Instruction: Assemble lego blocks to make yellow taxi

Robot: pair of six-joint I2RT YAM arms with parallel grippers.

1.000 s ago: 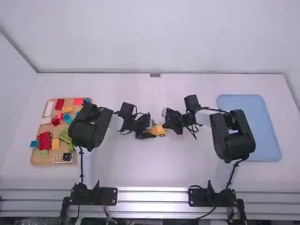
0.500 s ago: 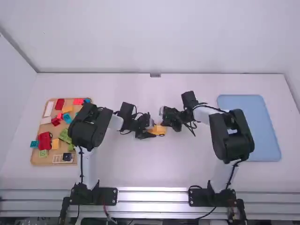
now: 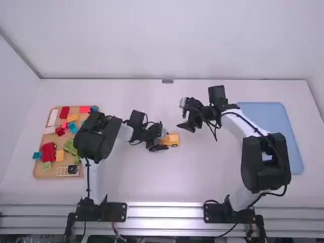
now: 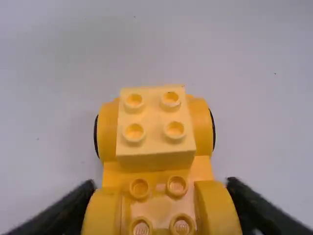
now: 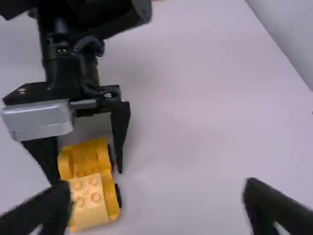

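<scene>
My left claw (image 4: 161,188) opens around the yellow car (image 4: 159,208), probably to let it go — my right claw (image 5: 157,190) hangs wide and empty.

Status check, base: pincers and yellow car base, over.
Left pincer opening around yellow car base. Right pincer open, empty. Four-stud yellow block on one end. Left pincer flanks bare studs, may crowd next block.

A plain pale far wall (image 3: 167,40) meets a left wall (image 3: 14,111) at a grey-edged corner. The white tabletop (image 3: 177,187) has a small grey fitting (image 3: 167,81) midway along its far edge and silvery rails (image 3: 164,212) along its near side, where the light gleams brightest at the middle.
</scene>
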